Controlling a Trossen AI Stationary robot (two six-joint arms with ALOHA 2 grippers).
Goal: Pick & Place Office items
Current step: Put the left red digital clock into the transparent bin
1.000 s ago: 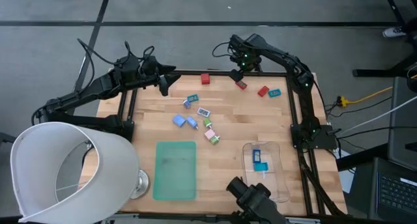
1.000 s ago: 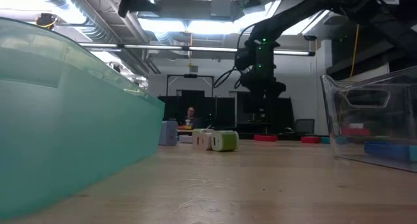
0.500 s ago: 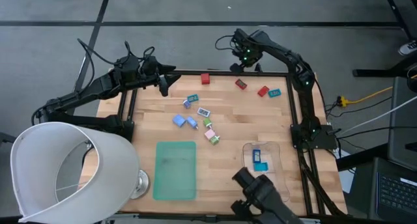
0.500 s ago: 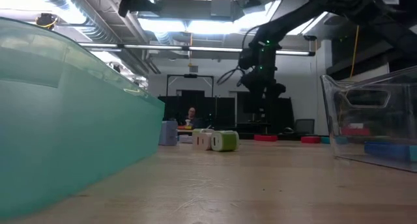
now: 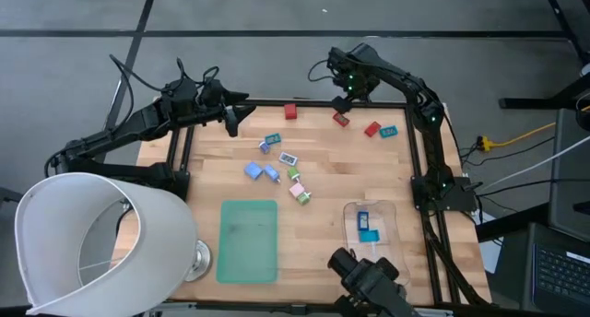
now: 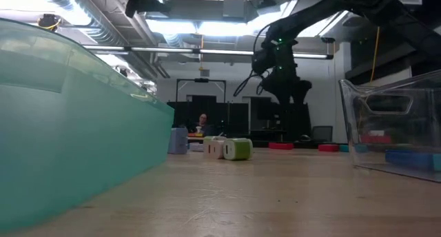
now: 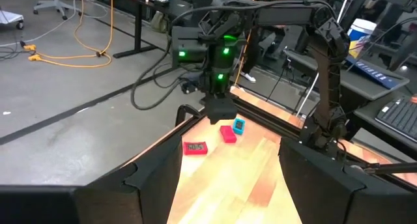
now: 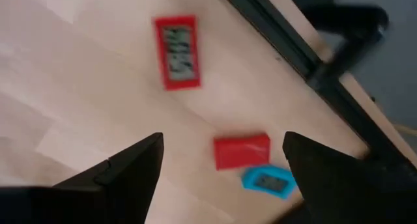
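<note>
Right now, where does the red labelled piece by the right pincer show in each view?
High: red labelled piece, far edge, right of centre.
Low: cannot tell it among the distant pieces.
Left wrist: left of centre.
Right wrist: upper middle.
Shared landmark: teal piece.

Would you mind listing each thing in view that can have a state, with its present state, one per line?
Right gripper: open, empty, above the far edge of the table over the red pieces.
Left gripper: empty, at the table's far left corner.
Clear tray: upright, two blue pieces inside.
Red labelled piece: lying flat, label up.
Plain red piece: on the table, against the teal piece.
Green mat: flat, bare.
</note>
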